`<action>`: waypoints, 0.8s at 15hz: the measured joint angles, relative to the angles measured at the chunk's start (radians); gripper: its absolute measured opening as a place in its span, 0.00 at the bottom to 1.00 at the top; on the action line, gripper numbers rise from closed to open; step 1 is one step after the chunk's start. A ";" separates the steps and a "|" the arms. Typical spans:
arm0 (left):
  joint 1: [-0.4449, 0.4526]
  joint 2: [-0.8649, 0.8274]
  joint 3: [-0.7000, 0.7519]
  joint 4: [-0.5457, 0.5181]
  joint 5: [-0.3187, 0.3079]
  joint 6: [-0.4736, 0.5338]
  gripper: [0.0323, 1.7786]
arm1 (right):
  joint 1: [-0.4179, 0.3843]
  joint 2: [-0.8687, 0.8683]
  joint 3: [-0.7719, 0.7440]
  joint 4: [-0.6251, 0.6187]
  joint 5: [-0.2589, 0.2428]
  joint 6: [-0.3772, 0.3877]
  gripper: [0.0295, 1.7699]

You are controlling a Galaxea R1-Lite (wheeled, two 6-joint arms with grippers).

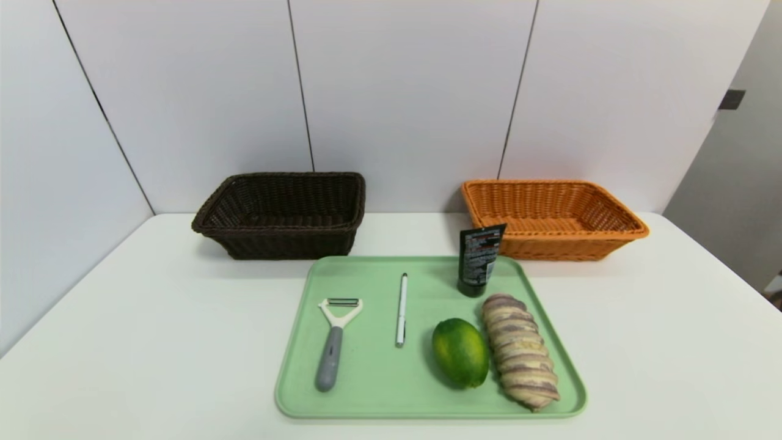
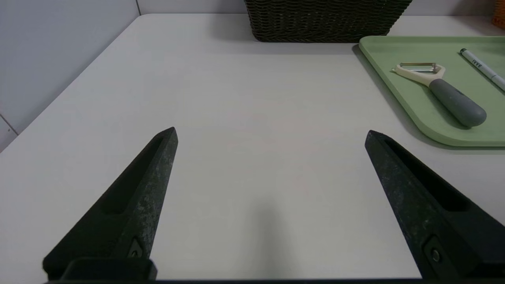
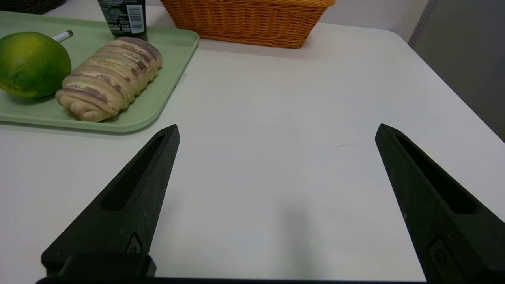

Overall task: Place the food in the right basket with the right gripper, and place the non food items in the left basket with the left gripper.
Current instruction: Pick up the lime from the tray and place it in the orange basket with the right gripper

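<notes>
On a green tray (image 1: 366, 400) lie a green lime (image 1: 460, 352), a striped bread loaf (image 1: 519, 349), a white peeler with grey handle (image 1: 333, 340) and a white pen (image 1: 401, 309); a black tube (image 1: 479, 259) stands at the tray's back. The dark brown left basket (image 1: 282, 214) and the orange right basket (image 1: 550, 219) sit behind the tray, both empty. My left gripper (image 2: 270, 132) is open over bare table left of the tray, the peeler (image 2: 442, 90) ahead of it. My right gripper (image 3: 276, 130) is open over bare table right of the tray, near the loaf (image 3: 108, 77) and lime (image 3: 33, 63). Neither arm shows in the head view.
The white table (image 1: 122, 318) runs to walls at the back and left. Its right edge (image 1: 733, 275) falls off toward a grey panel. The tray's rim (image 2: 398, 94) lies close to the left gripper's fingers, and the tray's corner (image 3: 150, 118) close to the right gripper's.
</notes>
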 joint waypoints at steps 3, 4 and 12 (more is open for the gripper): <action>0.001 0.000 0.000 0.000 0.000 0.000 0.95 | 0.000 0.000 0.000 0.000 0.000 0.002 0.97; 0.001 0.000 0.000 0.000 0.000 0.000 0.95 | 0.000 0.000 0.000 0.001 0.000 0.001 0.97; 0.001 0.000 -0.019 0.024 0.001 0.036 0.95 | 0.000 0.000 -0.020 0.003 0.000 0.015 0.97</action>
